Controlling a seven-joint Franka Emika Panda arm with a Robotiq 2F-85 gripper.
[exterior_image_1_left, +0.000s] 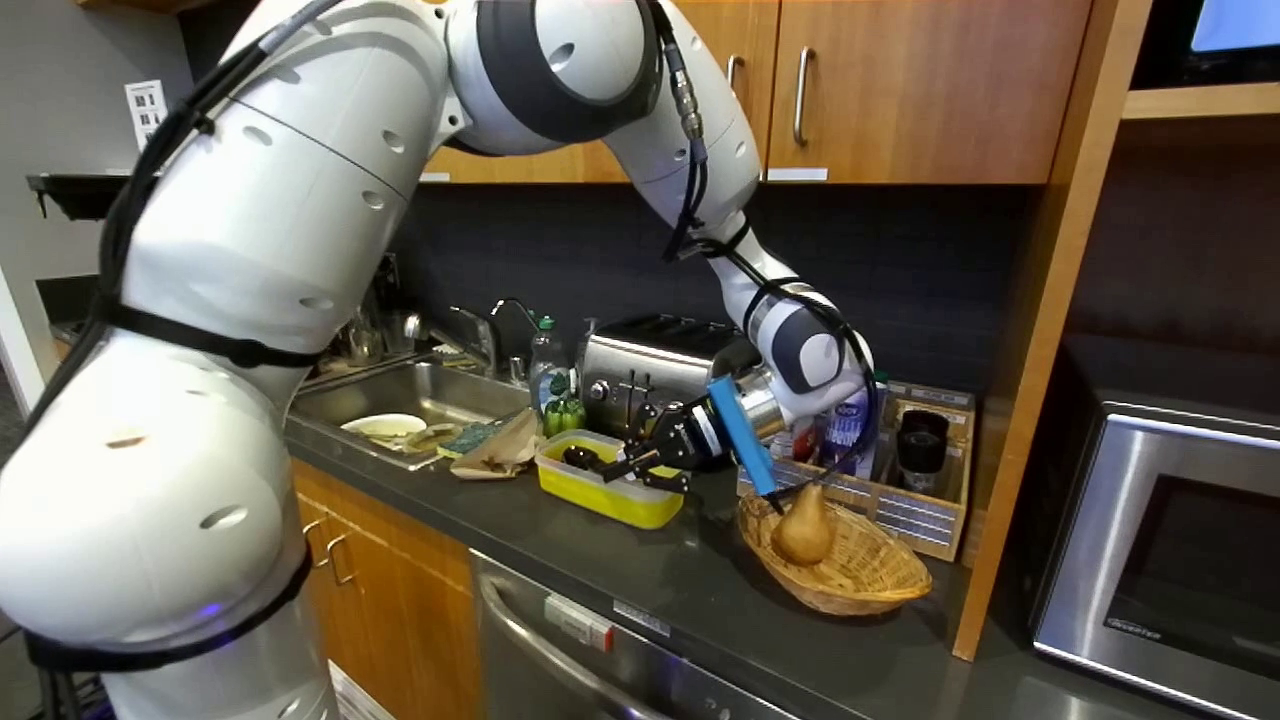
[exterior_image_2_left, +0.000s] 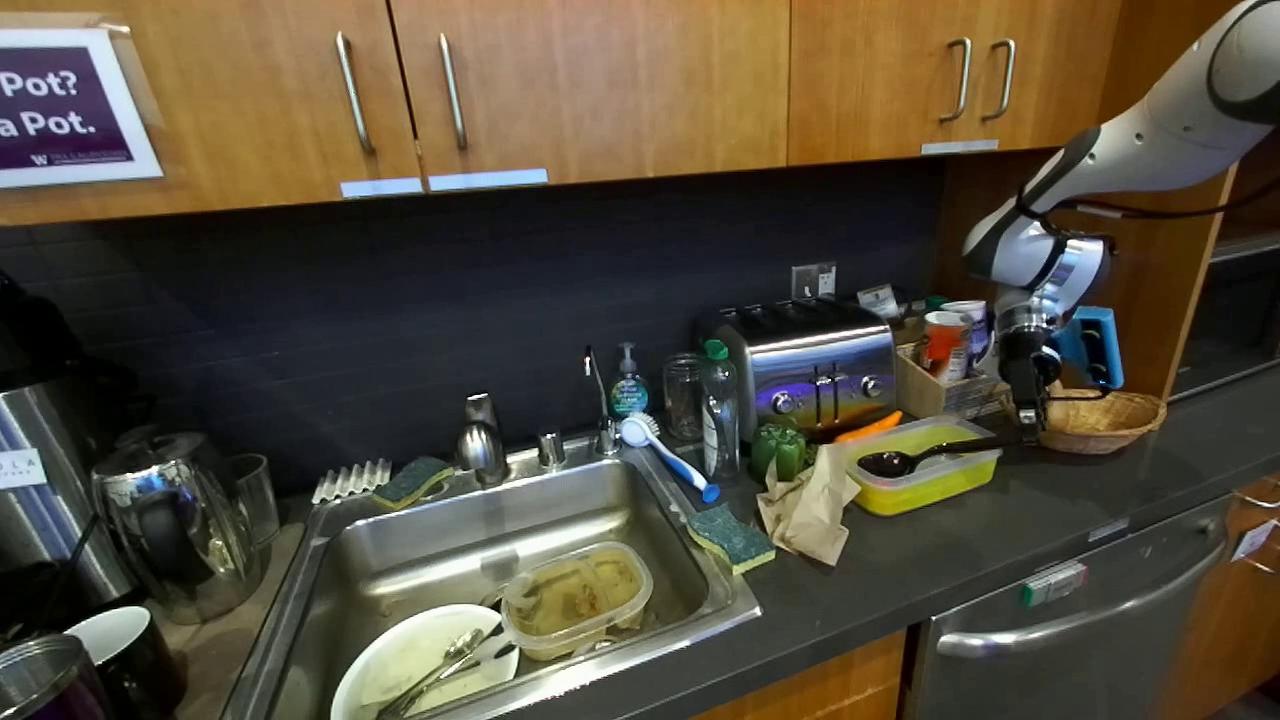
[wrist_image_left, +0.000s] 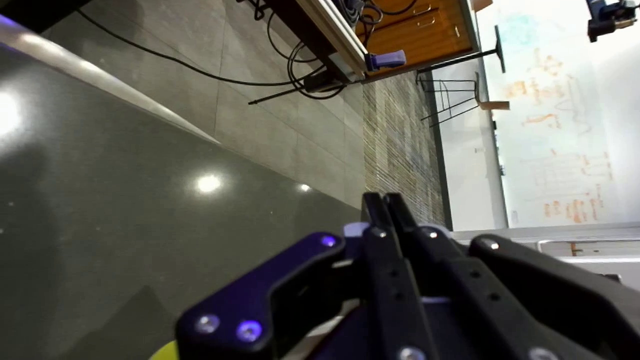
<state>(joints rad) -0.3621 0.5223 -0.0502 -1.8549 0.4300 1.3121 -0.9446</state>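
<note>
My gripper (exterior_image_1_left: 615, 468) hangs low over the counter, its black fingertips together in the wrist view (wrist_image_left: 383, 196). Close by is a clear tub with yellow content (exterior_image_1_left: 605, 503), also in an exterior view (exterior_image_2_left: 925, 487). A black spoon (exterior_image_2_left: 888, 463) lies across that tub. Its handle reaches over the rim to where the gripper (exterior_image_2_left: 1030, 430) stands; whether they touch I cannot tell. A wicker basket (exterior_image_1_left: 880, 570) with a brown pear (exterior_image_1_left: 803, 530) inside sits on the far side of the gripper from the tub.
Behind stand a steel toaster (exterior_image_2_left: 815, 365) and a wooden crate (exterior_image_1_left: 920, 525) of cans and cups. Beside the tub are brown paper (exterior_image_2_left: 810, 505), a green pepper (exterior_image_2_left: 780, 450), a carrot (exterior_image_2_left: 870, 428) and a sponge (exterior_image_2_left: 730, 537). The sink (exterior_image_2_left: 690, 600) holds dishes. A microwave (exterior_image_1_left: 1170, 480) stands beyond a wooden panel.
</note>
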